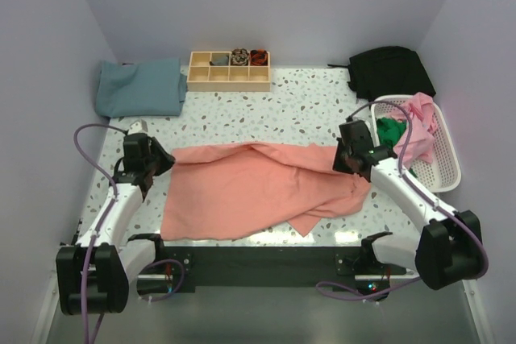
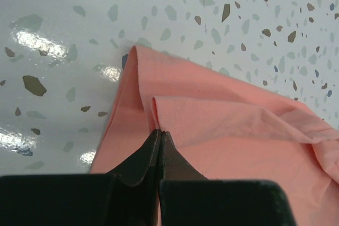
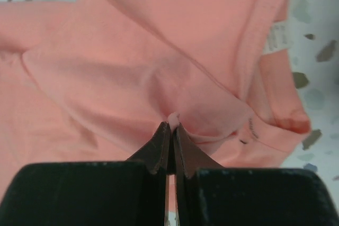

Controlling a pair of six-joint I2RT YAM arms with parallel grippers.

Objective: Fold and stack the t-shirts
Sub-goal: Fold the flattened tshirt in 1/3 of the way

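The t-shirt lies spread out; left fingers pinch its folded edge, right fingers a ridge near the collar

From above the near edge, the top camera looks down over the whole table. Both wrist cameras sit close over the shirt, shared by all views.

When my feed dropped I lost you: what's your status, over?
Left gripper shut on pink t-shirt, left edge. Right gripper shut on it near the collar. Shirt spread, rumpled, not yet folded. Nothing in the way; basket off to the right.
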